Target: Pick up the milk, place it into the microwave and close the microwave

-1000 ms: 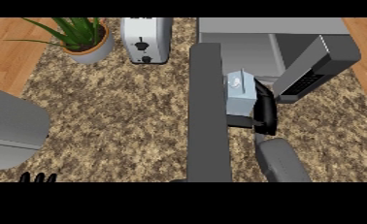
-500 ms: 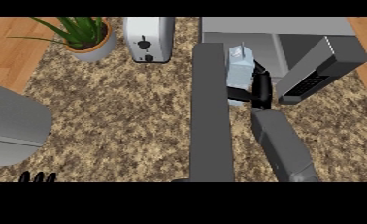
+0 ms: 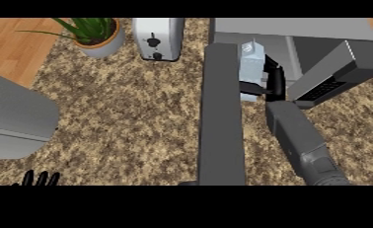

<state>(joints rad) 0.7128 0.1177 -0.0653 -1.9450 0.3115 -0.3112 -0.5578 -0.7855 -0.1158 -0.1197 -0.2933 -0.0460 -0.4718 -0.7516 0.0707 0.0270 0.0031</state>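
**Milk carton right at the microwave's mouth**

Speckled granite counter all around, and the right hand sits at the microwave opening with its fingers curled round the milk. Carton is upright, held from the side, so I'd guess it can be slid straight in and set on its base without tipping. It's ahead of the hand, at the front of the cavity; can't tell if it's touching the floor yet.

Microwave door hangs open just to the hand's right, so there's room for the arm. Closing comes later, I reckon.

Left hand rests way off to the left, fingers straight up. Toaster and potted plant sit well left too, out of the way.
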